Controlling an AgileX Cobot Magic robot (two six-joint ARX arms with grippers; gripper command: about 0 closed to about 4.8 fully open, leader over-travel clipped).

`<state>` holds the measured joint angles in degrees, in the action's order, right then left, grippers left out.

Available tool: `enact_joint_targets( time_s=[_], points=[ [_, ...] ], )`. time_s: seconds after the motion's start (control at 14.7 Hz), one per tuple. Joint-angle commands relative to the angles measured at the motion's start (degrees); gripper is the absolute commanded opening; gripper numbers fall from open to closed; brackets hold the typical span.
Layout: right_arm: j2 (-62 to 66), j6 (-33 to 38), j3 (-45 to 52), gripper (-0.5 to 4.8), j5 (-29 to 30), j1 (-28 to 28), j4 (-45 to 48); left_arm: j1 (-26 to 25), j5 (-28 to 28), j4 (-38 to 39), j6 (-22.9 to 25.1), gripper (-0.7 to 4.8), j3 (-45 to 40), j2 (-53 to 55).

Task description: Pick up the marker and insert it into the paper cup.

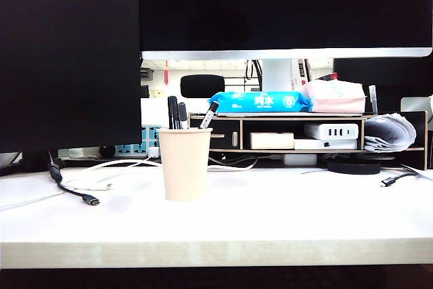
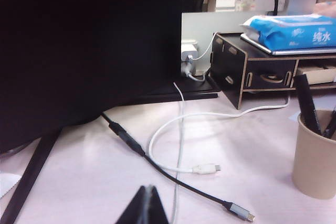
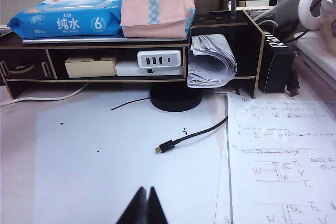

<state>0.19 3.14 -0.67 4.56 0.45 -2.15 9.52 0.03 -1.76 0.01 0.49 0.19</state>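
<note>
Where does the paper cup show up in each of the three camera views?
Exterior view: the paper cup stands on the white table, left of centre, pens sticking out.
Left wrist view: at the right edge, partly cut off.
Right wrist view: not in it.
Shared landmark: the blue wipes pack on the black shelf, seen in all three views.

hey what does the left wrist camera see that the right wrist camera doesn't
Only the left wrist view: the paper cup with pens standing in it, a white cable's plug, and the shut left gripper above bare table. Only the right wrist view: rolled papers, a handwritten sheet, and the shut right gripper. Both: the blue wipes pack on the black shelf.
</note>
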Motion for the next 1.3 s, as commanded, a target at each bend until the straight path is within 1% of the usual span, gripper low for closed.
enact_joint_targets(
  time_s=[0.07,0.34,1.3],
  points=[
    [0.00,0.04,0.24,-0.01,0.07,0.02,0.68,-0.07,-0.24,-0.92,0.20,-0.05,0.04,0.00],
    [0.00,0.04,0.24,-0.01,0.07,0.02,0.68,-0.07,-1.79,-0.90,0.15,-0.05,0.04,0.00],
    [0.00,0.04,0.24,-0.01,0.07,0.02,0.68,0.02,-1.70,-0.46,0.02,-0.05,0.04,0.00]
  ],
)
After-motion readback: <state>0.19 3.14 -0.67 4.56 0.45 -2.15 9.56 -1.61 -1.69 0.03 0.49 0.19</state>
